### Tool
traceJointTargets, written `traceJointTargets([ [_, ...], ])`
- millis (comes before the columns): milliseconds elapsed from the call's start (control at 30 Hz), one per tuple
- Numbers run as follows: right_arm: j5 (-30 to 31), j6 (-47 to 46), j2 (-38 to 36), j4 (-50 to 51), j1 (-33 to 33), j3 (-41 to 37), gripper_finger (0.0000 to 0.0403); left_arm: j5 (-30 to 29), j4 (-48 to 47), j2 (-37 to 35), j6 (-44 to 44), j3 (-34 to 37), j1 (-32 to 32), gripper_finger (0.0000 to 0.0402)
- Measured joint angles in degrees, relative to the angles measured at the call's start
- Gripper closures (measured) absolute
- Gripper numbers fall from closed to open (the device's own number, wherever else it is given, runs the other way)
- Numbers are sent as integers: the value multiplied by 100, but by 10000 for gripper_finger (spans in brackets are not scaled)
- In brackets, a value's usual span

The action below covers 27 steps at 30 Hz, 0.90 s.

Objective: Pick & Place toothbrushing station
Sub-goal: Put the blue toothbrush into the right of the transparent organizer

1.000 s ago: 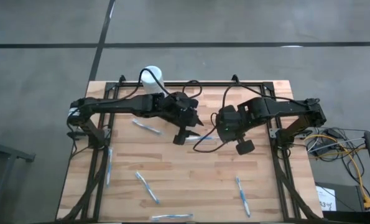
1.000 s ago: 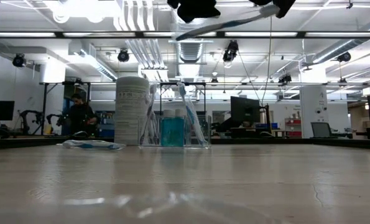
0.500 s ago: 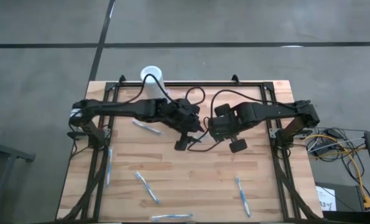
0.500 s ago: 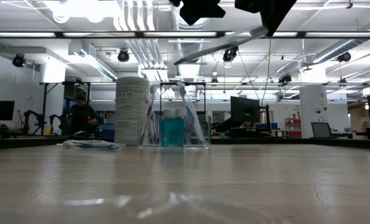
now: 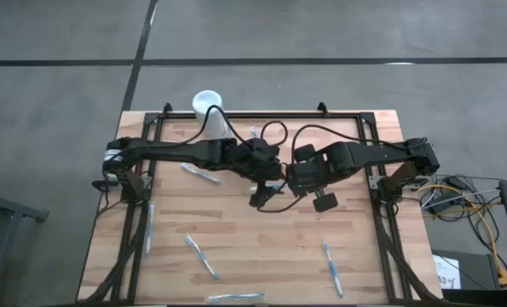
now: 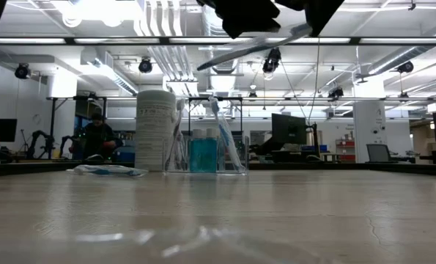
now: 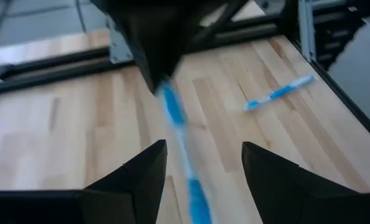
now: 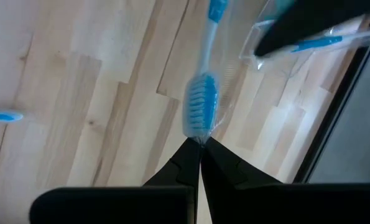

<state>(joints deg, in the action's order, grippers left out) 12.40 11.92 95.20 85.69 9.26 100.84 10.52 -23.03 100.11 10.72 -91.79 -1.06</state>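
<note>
the clear toothbrushing station (image 6: pixel 205 150) stands at the table's far edge beside a white cylinder (image 6: pixel 156 130), with both arms raised mid-table. the right gripper (image 8: pixel 200 146) pinches a toothbrush (image 8: pixel 202 109) by its bristle end, and the left gripper (image 7: pixel 197 165) waits half open around the handle. the station looks light, rigid and slippery, probably best gripped by a wall, and is nearly invisible from above.

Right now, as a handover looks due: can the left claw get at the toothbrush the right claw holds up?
Probably yes. The left claw stands open with the toothbrush handle running between its fingers, nothing in the way; the right claw is shut on the bristle end only.
</note>
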Motion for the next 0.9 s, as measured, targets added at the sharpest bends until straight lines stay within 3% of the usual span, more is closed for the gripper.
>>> traceJointTargets([
  [533,103,25,-17,-120,25,1049,394,9,-52,16,-92,0,-2,189],
  [900,89,7,2,-109,25,746,394,12,-50,16,-90,0,-4,189],
])
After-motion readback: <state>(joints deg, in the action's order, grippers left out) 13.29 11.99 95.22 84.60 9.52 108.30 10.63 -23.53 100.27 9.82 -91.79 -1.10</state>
